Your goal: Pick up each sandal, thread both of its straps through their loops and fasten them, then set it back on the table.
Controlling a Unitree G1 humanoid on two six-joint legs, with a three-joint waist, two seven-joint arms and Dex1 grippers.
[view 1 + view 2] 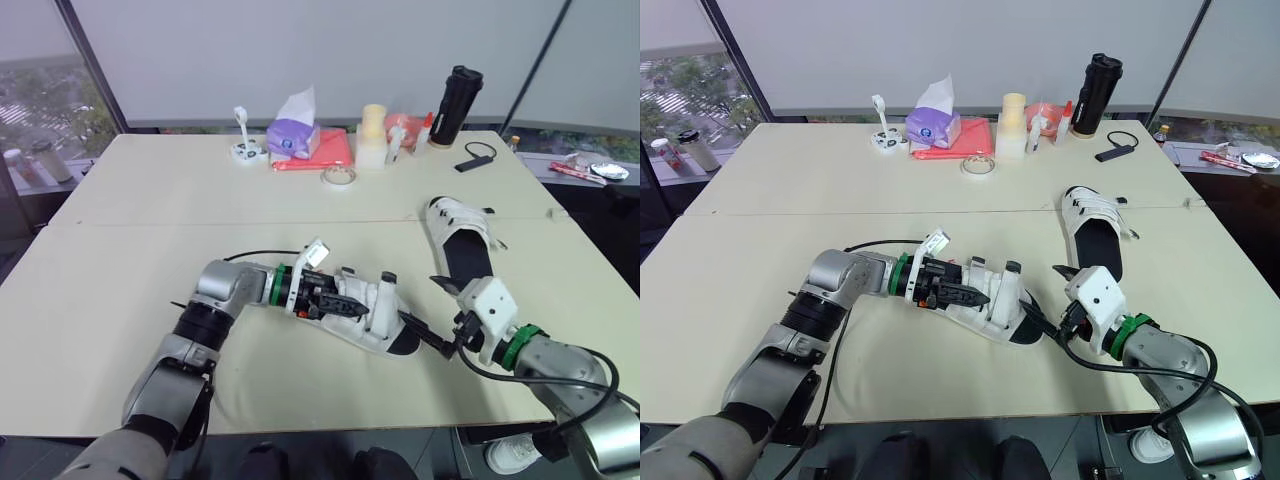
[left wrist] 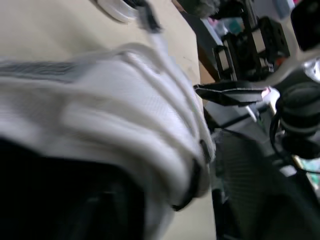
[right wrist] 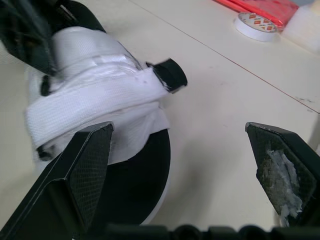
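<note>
White sandal [image 1: 383,308] pinched by L gripper [image 1: 335,300]; R gripper [image 3: 177,134] fingers spread wide beside its end.

Left arm [image 1: 190,335]: silver-grey shells, black joints, green wrist ring, thin black cable arcing off at 12 o'clock. Left tool [image 1: 335,300]: black, white block on top. Right arm [image 1: 570,375]: same grey, green ring, black cable. Right tool [image 1: 432,305]: white housing, black weave-textured fingers [image 3: 87,165].

The left arm [image 1: 225,290] reaches forward with its elbow bent, forearm low and level, the left gripper [image 1: 965,295] pointing toward the robot's right. The right arm [image 1: 560,365] angles in from the right. The right gripper [image 3: 177,131] faces the left one, its two black fingers [image 3: 85,170] spread wide.
</note>
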